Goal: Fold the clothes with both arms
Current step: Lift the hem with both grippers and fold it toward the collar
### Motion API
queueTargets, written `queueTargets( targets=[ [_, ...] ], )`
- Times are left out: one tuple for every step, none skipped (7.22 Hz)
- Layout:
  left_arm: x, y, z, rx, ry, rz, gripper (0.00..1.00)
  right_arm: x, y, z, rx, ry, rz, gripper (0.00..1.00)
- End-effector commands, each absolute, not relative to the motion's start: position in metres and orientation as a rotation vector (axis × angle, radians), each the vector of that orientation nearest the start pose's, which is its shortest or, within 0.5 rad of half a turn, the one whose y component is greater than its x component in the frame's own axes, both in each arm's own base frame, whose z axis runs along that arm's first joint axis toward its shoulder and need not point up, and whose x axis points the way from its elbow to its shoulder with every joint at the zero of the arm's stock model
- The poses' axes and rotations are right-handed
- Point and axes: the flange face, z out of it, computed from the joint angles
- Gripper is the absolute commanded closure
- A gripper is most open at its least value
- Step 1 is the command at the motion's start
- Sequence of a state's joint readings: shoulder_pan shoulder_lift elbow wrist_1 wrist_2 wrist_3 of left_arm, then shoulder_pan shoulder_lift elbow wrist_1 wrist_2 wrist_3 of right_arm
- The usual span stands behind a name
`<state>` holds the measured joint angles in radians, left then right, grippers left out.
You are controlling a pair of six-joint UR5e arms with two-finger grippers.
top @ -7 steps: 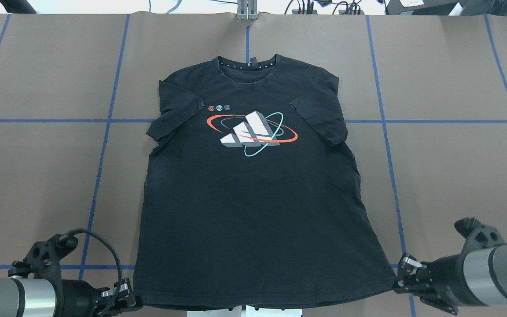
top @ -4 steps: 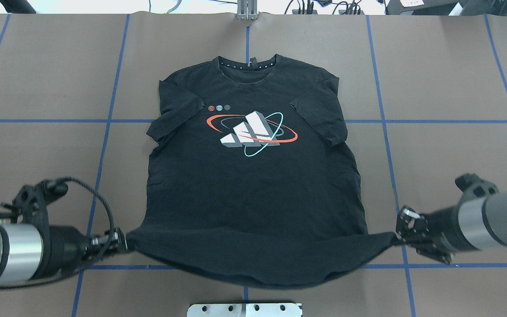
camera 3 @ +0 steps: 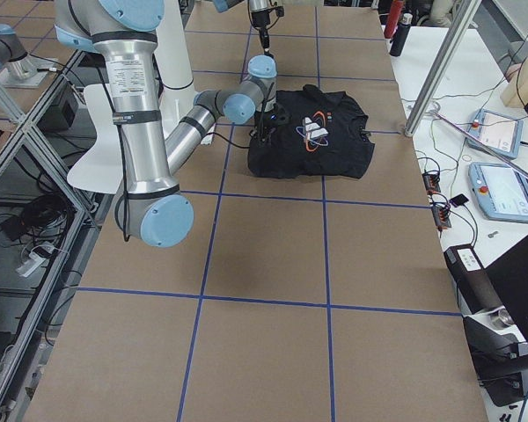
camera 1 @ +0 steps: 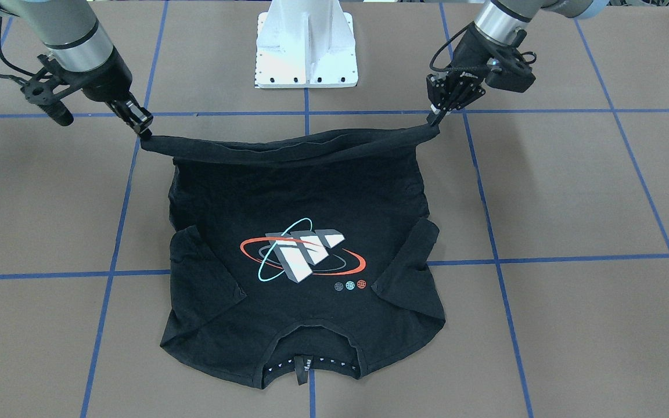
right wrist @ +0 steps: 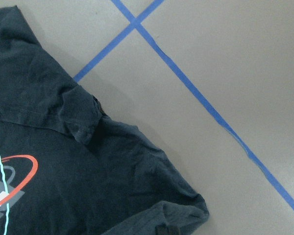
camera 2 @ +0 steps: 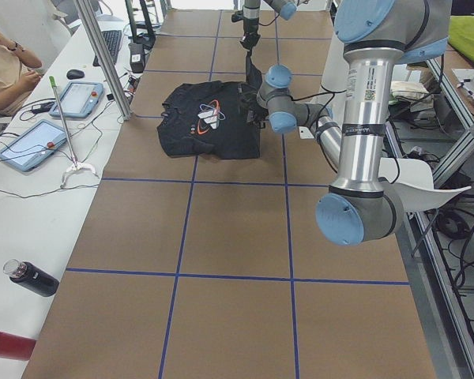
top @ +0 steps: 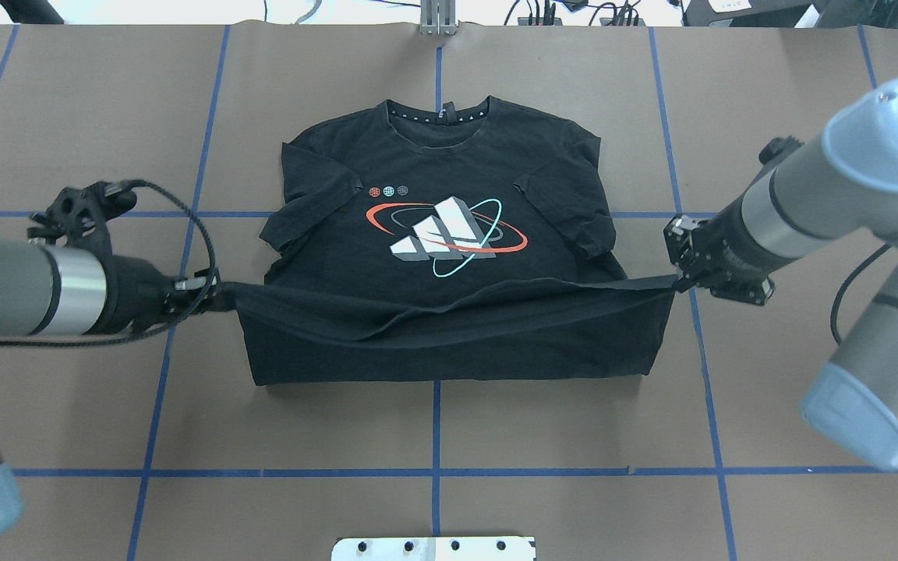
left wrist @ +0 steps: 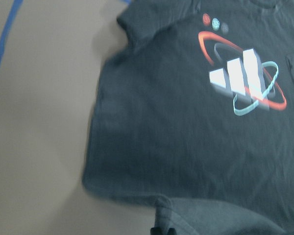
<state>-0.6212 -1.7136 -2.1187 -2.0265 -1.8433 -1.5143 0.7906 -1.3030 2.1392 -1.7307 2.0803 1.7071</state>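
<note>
The black T-shirt [top: 449,347] lies face up, collar at the far side, its white-grey logo [top: 445,234] showing. My left gripper [top: 215,294] is shut on the hem's left corner, and my right gripper [top: 679,280] is shut on the right corner. Between them the hem hangs taut above the table, just below the logo, with the lower body doubled over underneath. In the front-facing view the hem band spans from the right gripper [camera 1: 144,129] to the left gripper [camera 1: 432,119] over the T-shirt [camera 1: 299,197]. Both wrist views look down on the T-shirt [left wrist: 176,147] [right wrist: 63,161].
Blue tape lines [top: 437,471] grid the brown table cover. The white pedestal base [camera 1: 305,46] stands at the robot's side, a metal bracket [top: 437,19] at the far edge. A side table with tablets [camera 2: 31,146], a seated person and bottles runs beyond the far side.
Both grippers have lifted the hem corners from the near table edge and carried them toward the collar. The shirt's lower part now folds back over itself.
</note>
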Motion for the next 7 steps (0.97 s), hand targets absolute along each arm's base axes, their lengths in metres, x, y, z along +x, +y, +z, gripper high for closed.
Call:
queueTargets(
  targets=[
    [0.346,-0.432,0.288,0.208,1.121,-0.379,1.00,-0.281,-0.474,0.304,-0.231,-0.759,0.712,1.00],
    [0.341,-0.448,0.293,0.231,1.102,-0.381,1.00,-0.288,-0.495,0.309,-0.221,-0.739,0.701,1.00],
    [0.345,-0.474,0.295,0.250,1.083,-0.394,1.00,-0.288,-0.524,0.307,-0.212,-0.734,0.720,1.00],
    [0.349,-0.498,0.299,0.266,1.058,-0.403,1.00,-0.301,-0.551,0.303,-0.202,-0.721,0.700,1.00],
    [0.344,-0.517,0.296,0.287,1.048,-0.414,1.00,-0.312,-0.578,0.296,-0.199,-0.711,0.702,1.00],
    [0.349,-0.537,0.293,0.294,1.039,-0.432,1.00,-0.321,-0.599,0.301,-0.194,-0.711,0.708,1.00],
    [0.354,-0.557,0.301,0.299,1.022,-0.448,1.00,-0.333,-0.617,0.319,-0.178,-0.727,0.700,1.00]
  ],
)
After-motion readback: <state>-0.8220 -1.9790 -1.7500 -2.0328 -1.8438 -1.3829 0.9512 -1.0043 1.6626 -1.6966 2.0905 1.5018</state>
